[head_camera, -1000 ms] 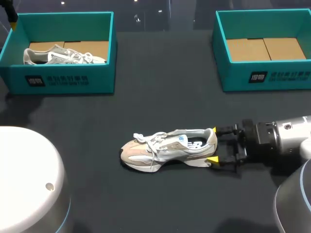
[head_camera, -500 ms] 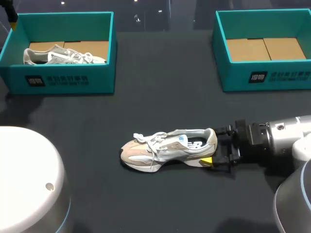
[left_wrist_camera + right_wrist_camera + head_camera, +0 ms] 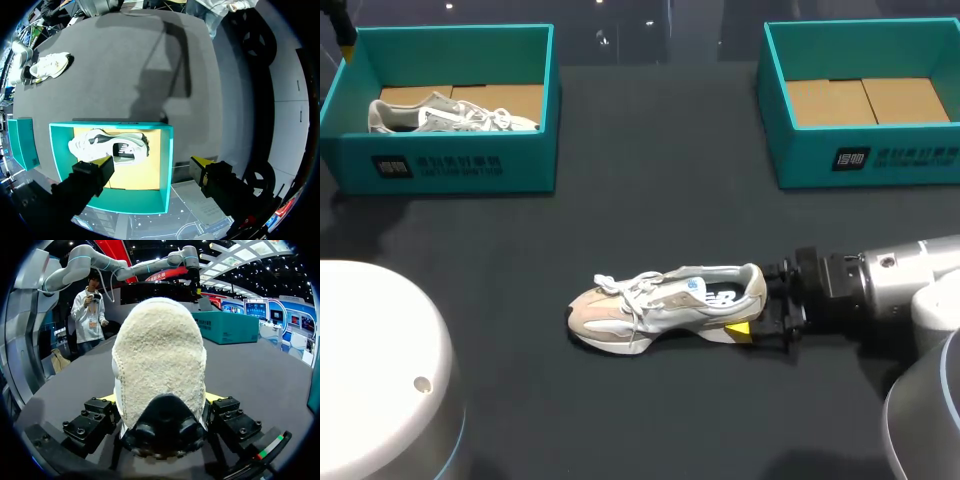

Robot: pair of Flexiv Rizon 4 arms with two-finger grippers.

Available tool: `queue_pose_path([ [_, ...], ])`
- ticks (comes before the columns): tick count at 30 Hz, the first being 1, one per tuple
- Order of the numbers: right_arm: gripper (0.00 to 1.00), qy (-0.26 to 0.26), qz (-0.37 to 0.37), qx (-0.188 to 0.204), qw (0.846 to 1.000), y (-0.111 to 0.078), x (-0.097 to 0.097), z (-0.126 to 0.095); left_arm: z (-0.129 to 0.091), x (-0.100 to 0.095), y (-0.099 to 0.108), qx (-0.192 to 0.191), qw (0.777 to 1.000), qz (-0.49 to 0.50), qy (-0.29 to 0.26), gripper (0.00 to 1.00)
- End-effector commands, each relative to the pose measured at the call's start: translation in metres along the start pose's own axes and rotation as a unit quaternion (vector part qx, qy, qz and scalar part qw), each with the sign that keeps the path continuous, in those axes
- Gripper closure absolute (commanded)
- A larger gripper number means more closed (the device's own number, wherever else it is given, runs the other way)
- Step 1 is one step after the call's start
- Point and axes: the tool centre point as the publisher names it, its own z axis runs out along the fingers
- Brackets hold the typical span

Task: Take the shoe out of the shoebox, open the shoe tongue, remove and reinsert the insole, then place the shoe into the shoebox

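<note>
Head view: dark matte table (image 3: 650, 180), flat, with two teal boxes at the far edge. The left box (image 3: 450, 165) sits at the far left corner, the right box (image 3: 880, 160) at the far right, well apart.

Left box: brown cardboard floor, with a second shoe (image 3: 450, 115) lying on its side along the near wall. Right box: brown cardboard floor showing, flap seam down the middle.

The shoe (image 3: 665, 305) is out on the table, near the front and middle, upright on its sole. Its toe points toward my left and its heel toward my right arm (image 3: 900, 290). The laces are loose over the tongue.

The right gripper (image 3: 751, 298) comes in low along the table and pinches the heel. One yellow tip shows at the near side of the sole; the far one is hidden behind the heel. In the right wrist view the heel fills the gap, with a finger pressed against each side.

Left wrist view: the left gripper (image 3: 152, 162) hangs high over the left box, fingers spread wide and touching nothing. The second shoe is below it and off to one side.
</note>
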Motion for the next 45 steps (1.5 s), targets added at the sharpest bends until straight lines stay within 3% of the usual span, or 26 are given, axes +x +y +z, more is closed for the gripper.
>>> queue_pose_path([
  [1, 0.74, 0.001, 0.002, 0.001, 1.0, -0.002, -0.002, 0.006, -0.001, 0.0, 0.0, 0.0, 1.0, 0.0, 0.001, 0.0],
  [2, 0.84, 0.002, 0.003, 0.0, 1.0, -0.003, -0.002, 0.007, -0.001, 0.0, 0.0, 0.0, 1.0, 0.0, 0.001, 0.0],
  [3, 1.0, 0.002, 0.003, 0.0, 1.0, -0.003, -0.002, 0.007, -0.001, 0.0, 0.0, 0.0, 1.0, 0.0, 0.001, 0.0],
  [40, 1.0, 0.006, 0.0, 0.001, 1.0, -0.001, -0.004, 0.006, -0.001, 0.0, 0.0, 0.0, 1.0, 0.0, 0.001, 0.0],
  [43, 1.0, 0.006, 0.0, 0.001, 1.0, -0.001, -0.004, 0.006, -0.003, -0.016, -0.01, 0.022, 0.995, -0.098, 0.026, 0.0],
  [45, 1.0, 0.006, 0.0, 0.001, 1.0, -0.001, -0.004, 0.006, -0.004, -0.026, -0.021, 0.056, 0.982, -0.177, 0.039, 0.0],
])
